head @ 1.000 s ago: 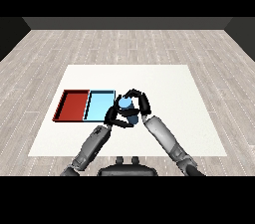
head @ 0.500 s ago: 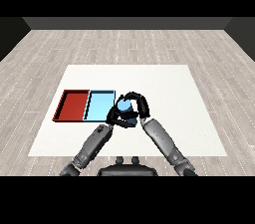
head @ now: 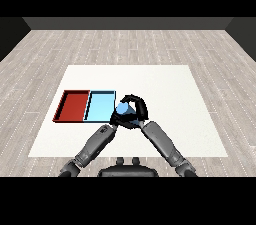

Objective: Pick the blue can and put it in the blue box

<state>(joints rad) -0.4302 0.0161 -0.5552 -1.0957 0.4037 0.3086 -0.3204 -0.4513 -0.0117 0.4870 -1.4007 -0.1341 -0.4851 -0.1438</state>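
The blue can (head: 123, 109) is held just right of the light blue tray (head: 99, 106), near its right rim. My right hand (head: 137, 111) is curled round the can from the right and above. My left hand (head: 118, 118) sits low against the can's left side, its fingers reaching across the near side of the can. The red tray (head: 73, 106) lies directly left of the blue tray.
The white table (head: 165, 89) spreads wide to the right and behind the trays. Grey wooden floor (head: 128, 44) surrounds the table.
The right hand with the blue can has shifted slightly left, towards the blue tray. The left hand stays close beside it.
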